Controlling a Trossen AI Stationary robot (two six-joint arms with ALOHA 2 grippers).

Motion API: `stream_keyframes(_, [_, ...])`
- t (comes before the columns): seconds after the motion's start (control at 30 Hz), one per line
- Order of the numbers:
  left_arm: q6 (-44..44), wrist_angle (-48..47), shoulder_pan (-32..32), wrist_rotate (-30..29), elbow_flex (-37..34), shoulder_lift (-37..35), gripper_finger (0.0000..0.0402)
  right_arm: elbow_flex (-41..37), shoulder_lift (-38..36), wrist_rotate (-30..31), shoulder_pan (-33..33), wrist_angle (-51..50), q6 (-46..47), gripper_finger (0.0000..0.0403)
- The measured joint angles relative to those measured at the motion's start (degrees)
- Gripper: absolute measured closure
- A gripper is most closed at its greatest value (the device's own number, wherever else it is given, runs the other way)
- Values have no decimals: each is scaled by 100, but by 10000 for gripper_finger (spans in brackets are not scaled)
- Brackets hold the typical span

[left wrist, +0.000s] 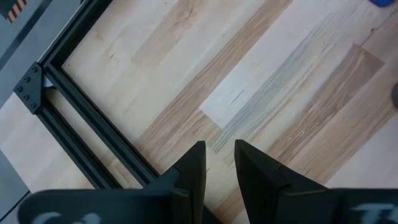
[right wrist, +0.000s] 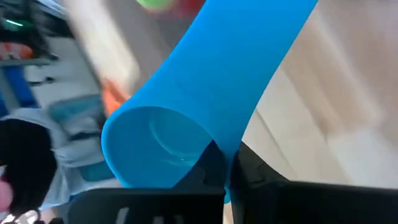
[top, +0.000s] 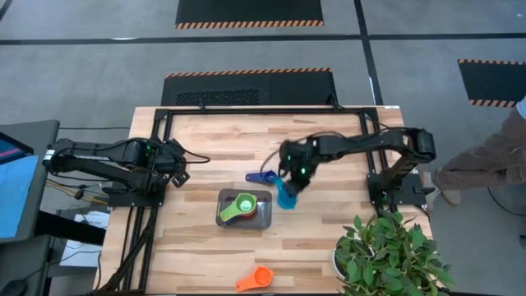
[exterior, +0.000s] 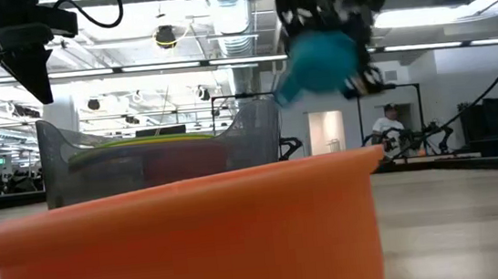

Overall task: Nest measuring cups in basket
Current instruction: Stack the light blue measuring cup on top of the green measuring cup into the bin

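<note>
The dark grey basket (top: 265,215) stands mid-table and holds a green cup (top: 243,202) nested over yellow and red ones. In the low view the basket (exterior: 159,153) shows behind the orange cup (exterior: 185,237). That orange cup (top: 255,279) lies on the table near the front edge. A dark blue cup (top: 261,176) lies just beyond the basket. My right gripper (top: 289,184) is shut on a light blue cup (top: 285,196) beside the basket's right end. My left gripper (top: 178,168) waits at the table's left, slightly open, with nothing between its fingers (left wrist: 198,163). My right gripper pinches the light blue cup's wall at its rim (right wrist: 214,149), with one finger seemingly inside the bowl and one outside. The fingers slant down from the table's right. The cup (exterior: 319,59) hangs tilted, lifted clear of the table, above and to the right of the basket.
A potted plant (top: 386,251) stands at the front right corner. A black frame (top: 263,111) runs around the table's far half. A person (top: 493,160) stands beyond the right edge. Bare wood lies between the basket and the left arm.
</note>
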Motion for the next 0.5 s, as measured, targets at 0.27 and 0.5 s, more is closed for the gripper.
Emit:
stream_keyframes(0.27, [67, 27, 0, -20, 0, 2, 327, 1222, 1, 55, -48, 1370, -2127, 394])
stream_keyframes(0.5, [131, 147, 0, 0, 2, 2, 327, 2337, 733, 797, 66, 1816, -3894, 394])
